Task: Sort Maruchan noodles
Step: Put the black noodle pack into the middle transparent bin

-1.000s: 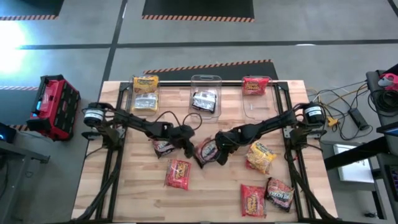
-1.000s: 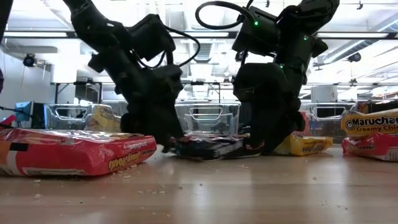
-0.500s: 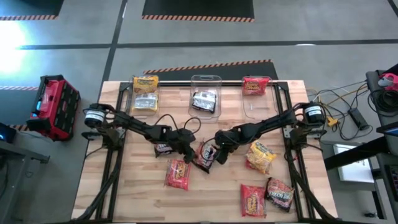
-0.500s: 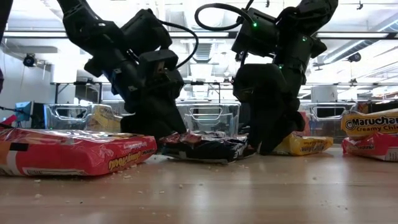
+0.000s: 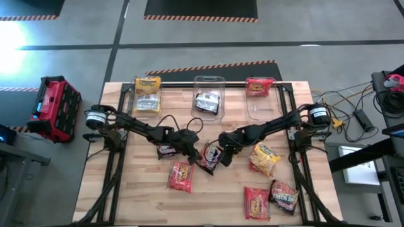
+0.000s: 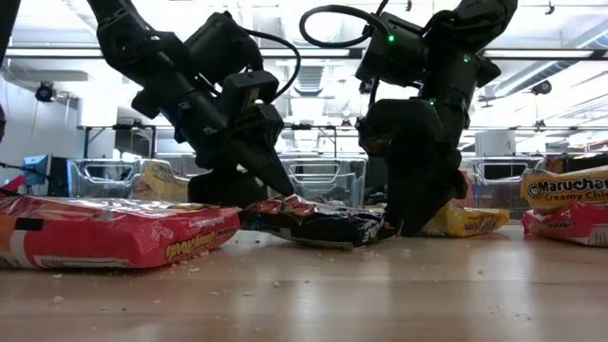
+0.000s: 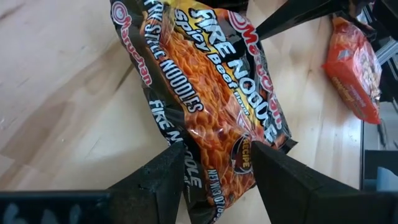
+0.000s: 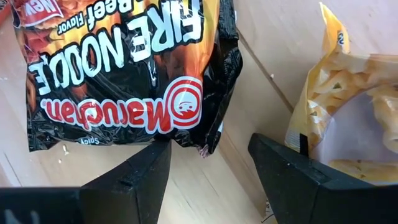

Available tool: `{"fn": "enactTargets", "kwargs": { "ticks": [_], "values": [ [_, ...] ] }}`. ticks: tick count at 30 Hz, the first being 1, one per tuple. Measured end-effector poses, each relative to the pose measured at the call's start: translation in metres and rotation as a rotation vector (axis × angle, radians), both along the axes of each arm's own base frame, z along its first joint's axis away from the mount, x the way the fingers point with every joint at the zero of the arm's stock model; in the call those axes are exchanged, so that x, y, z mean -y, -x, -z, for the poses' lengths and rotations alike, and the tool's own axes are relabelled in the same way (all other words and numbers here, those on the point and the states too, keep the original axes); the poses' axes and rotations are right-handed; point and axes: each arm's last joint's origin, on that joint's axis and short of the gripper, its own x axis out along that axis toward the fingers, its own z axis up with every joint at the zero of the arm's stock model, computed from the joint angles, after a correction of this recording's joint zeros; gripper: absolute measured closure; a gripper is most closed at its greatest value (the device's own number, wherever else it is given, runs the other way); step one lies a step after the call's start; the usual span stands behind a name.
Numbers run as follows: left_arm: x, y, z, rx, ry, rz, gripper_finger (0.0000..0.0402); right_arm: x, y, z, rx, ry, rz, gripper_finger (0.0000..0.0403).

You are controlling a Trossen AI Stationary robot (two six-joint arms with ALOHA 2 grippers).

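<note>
Wooden table (image 5: 145,195): left claw (image 5: 191,151) grips black packet (image 5: 209,157); right claw (image 5: 220,159) wide beside it.

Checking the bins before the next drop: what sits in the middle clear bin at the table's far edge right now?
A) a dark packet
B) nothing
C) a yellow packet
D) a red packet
A: in the high view the middle clear bin holds one dark Maruchan packet, while yellow packets lie at the left bin's place and a red packet lies in the right one.
</note>
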Motion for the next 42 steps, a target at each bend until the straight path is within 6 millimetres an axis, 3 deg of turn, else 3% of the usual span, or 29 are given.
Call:
{"fn": "enactTargets", "kwargs": {
  "ticks": [15,25,34,42],
  "values": [
    [0.001,0.001,-0.001,-0.108,0.265,-0.224,0.0235,0.001,0.000,0.000,-0.005,0.012,0.027,0.0182],
    [-0.002,0.008,0.005,-0.210,0.214,-0.268,0.0235,0.001,0.000,0.000,-0.002,0.025,0.033,0.0182],
    [-0.004,0.004,0.004,-0.123,0.121,-0.215,0.0235,0.001,-0.001,-0.001,0.001,0.025,0.034,0.0182],
    [-0.002,-0.004,0.011,-0.064,0.163,-0.140,0.0235,0.001,0.000,0.000,0.004,0.029,0.014,0.0182]
  ]
}}
